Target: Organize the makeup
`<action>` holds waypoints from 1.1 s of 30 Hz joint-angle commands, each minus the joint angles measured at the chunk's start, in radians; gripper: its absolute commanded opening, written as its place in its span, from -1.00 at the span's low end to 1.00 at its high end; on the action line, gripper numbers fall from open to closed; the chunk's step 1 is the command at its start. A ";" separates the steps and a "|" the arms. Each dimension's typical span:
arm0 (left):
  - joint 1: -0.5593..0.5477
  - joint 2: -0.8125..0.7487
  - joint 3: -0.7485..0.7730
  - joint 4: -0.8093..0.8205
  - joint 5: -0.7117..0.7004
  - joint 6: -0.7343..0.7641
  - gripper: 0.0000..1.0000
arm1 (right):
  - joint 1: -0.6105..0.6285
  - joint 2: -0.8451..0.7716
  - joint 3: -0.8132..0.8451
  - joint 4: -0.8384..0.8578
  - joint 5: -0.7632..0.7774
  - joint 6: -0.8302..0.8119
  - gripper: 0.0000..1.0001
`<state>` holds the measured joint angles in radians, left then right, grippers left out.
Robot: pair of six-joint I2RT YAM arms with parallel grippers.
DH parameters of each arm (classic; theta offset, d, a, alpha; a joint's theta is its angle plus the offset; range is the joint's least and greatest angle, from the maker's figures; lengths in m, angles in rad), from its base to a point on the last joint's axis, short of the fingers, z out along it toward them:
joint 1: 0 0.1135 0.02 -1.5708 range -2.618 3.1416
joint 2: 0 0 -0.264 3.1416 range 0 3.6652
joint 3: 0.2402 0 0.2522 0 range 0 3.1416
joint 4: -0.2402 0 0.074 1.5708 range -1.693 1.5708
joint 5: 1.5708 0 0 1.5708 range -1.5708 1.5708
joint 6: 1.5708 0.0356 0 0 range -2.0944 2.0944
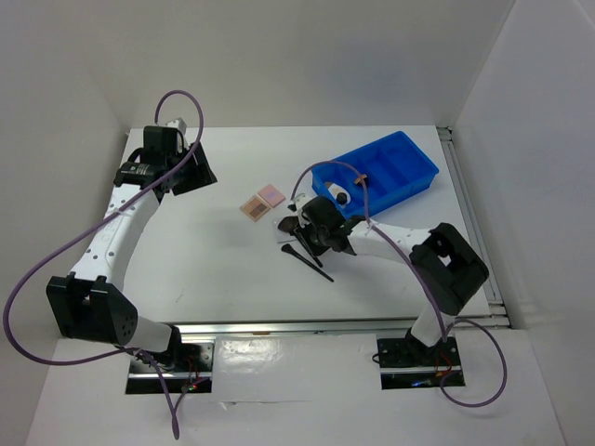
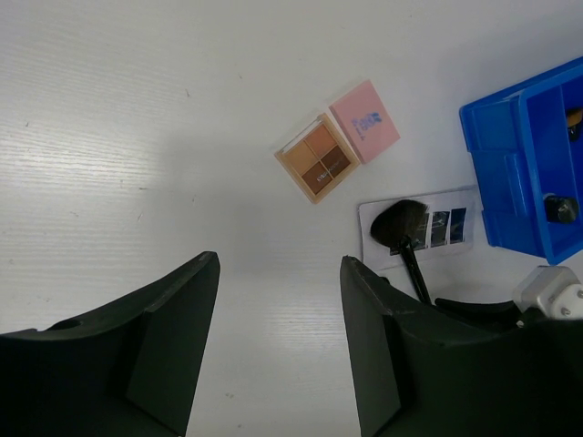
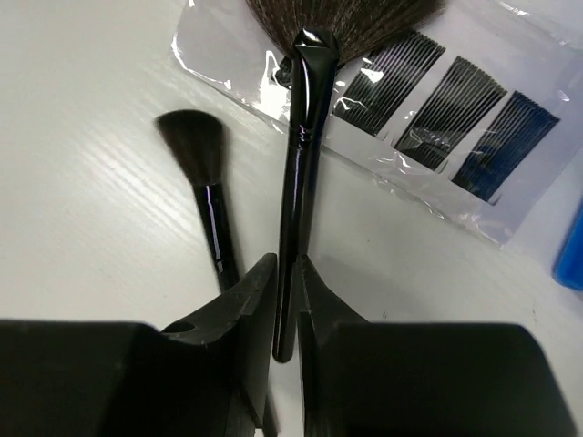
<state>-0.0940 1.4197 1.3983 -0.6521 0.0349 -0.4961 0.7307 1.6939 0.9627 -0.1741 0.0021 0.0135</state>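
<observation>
Two arms show from above, but only one is at the makeup. The right fingers (image 1: 319,229) sit over the brushes, near the blue bin (image 1: 409,153). The left fingers (image 1: 192,170) hang well apart, left of the tan compact (image 1: 254,208) and pink compact (image 1: 271,194).

From the left wrist, I see those fingers spread with nothing between them.

From the right wrist, the fingers are nearly shut around the handle of the large brush (image 3: 298,164). Its long axis runs straight away from them, bristles over the strip palette (image 3: 437,91). A small brush (image 3: 208,191) lies just left of it on the tabletop (image 3: 91,182). I judge the carry goes rightward, to the bin.
</observation>
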 commanded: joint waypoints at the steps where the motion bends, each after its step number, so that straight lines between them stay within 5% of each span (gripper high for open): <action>1: 0.002 -0.025 0.005 0.017 0.010 0.018 0.38 | 0.010 -0.108 0.014 -0.037 -0.016 0.016 -0.60; 5: 0.002 -0.025 0.005 0.026 0.010 0.008 0.38 | 0.010 -0.094 0.047 -0.050 0.015 0.026 -0.49; 9: 0.002 -0.025 -0.004 0.026 0.010 0.008 0.38 | 0.010 -0.017 0.090 -0.059 0.024 0.036 0.05; 16: 0.002 -0.025 -0.004 0.026 0.010 0.008 0.38 | 0.010 0.095 0.111 -0.036 0.073 0.054 0.12; 20: 0.002 -0.025 -0.004 0.026 0.010 0.008 0.38 | 0.010 0.138 0.111 -0.016 0.073 0.063 -0.02; 25: 0.002 -0.025 -0.004 0.026 0.010 0.008 0.38 | 0.029 0.066 0.142 -0.062 0.082 0.063 -0.55; 33: 0.002 -0.025 -0.004 0.035 0.010 0.008 0.38 | 0.029 -0.152 0.275 -0.145 0.168 0.002 -0.67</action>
<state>-0.0940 1.4197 1.3937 -0.6510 0.0387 -0.4973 0.7517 1.6493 1.1324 -0.3145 0.1047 0.0456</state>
